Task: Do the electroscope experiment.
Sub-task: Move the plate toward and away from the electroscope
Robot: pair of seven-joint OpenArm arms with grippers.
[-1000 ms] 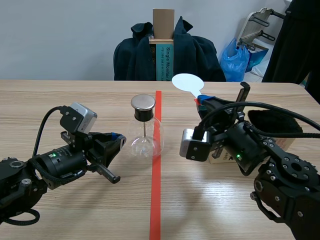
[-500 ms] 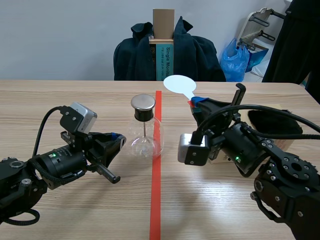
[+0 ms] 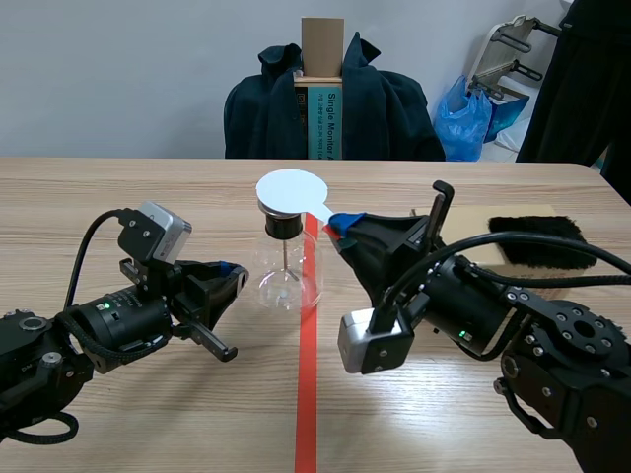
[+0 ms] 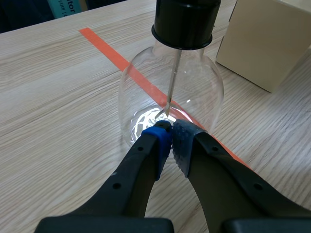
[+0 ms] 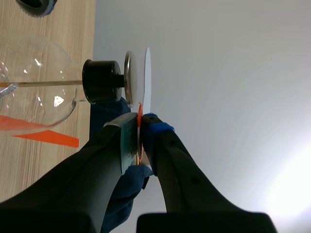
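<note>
**Scene view:** a glass flask (image 3: 287, 274) with a black stopper (image 3: 281, 228) stands on the table (image 3: 148, 187), against the left side of the red tape line (image 3: 307, 394). The left gripper (image 3: 233, 278) lies low, just beside the flask's left wall. The right gripper (image 3: 345, 225), just right of the tape line, holds a white disc (image 3: 293, 190) by its handle (image 3: 323, 212), and the disc hangs directly over the stopper. A black fur strip (image 3: 537, 241) lies at the far right. **Left wrist view:** the jaws are closed together on nothing. Their tips sit at the flask's lower wall, but whether they touch the glass cannot be told. A thin rod (image 4: 172, 77) runs down from the stopper inside the flask, and a cardboard box (image 4: 269, 39) stands beyond it. **Right wrist view:** the jaws are clamped on the thin handle. The disc, seen edge-on, extends ahead of the fingertips and lies parallel to the metal cap (image 5: 130, 77) on the stopper, with a narrow gap between them.
</note>
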